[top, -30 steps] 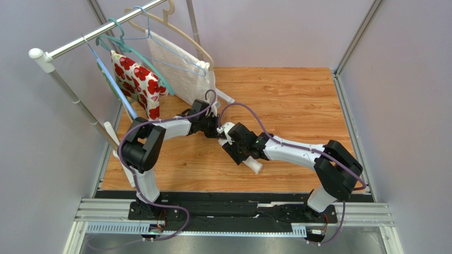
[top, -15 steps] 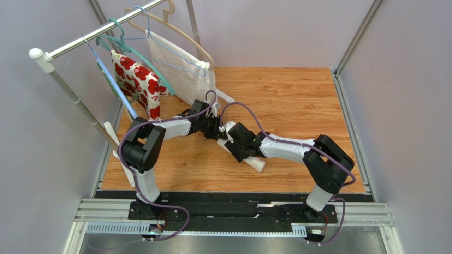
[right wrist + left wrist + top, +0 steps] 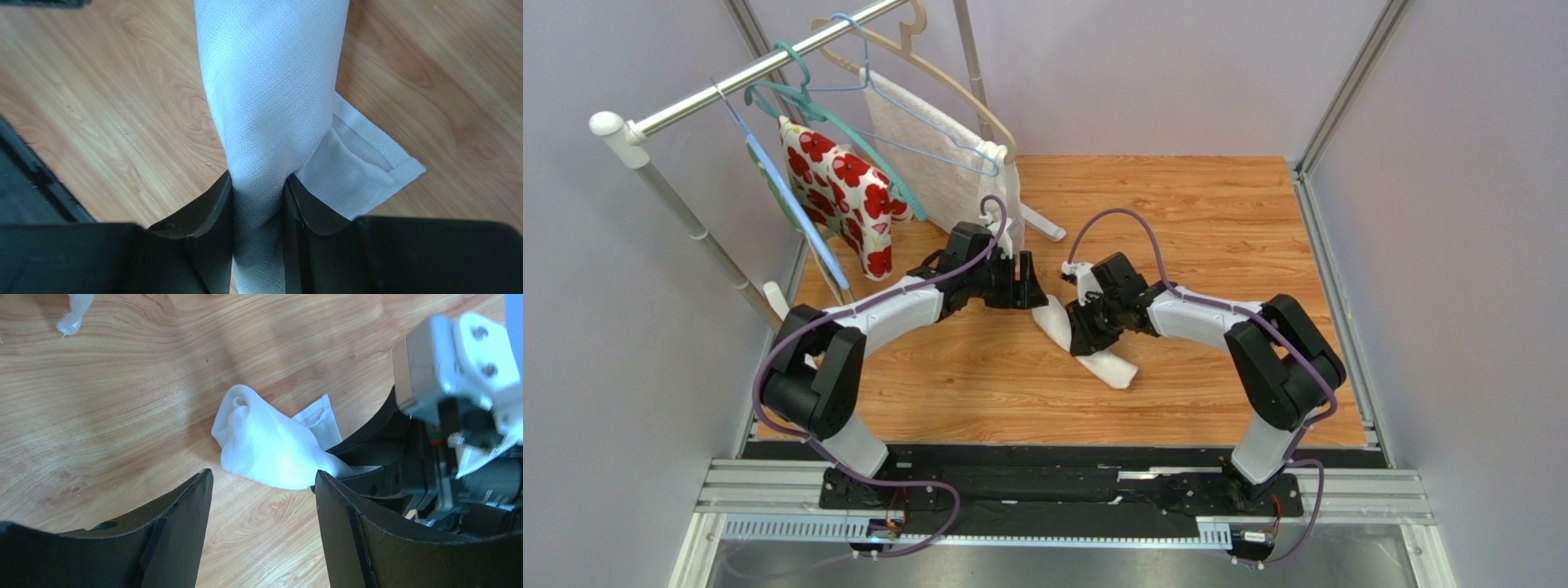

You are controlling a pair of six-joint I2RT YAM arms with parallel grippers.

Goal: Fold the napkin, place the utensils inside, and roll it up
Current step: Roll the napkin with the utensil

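Wooden table (image 3: 1210, 233), rolled off-white napkin (image 3: 1120, 369)

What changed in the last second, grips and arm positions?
Left gripper opened over the rolled napkin's far end; its elbow swung left. Right gripper moved farther in and closed on the roll. Napkin still lies on the table; clothes rack unchanged.

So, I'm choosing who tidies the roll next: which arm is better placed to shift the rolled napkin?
Right: the right gripper is closed on the rolled napkin; the left gripper hangs open over one end, holding nothing.
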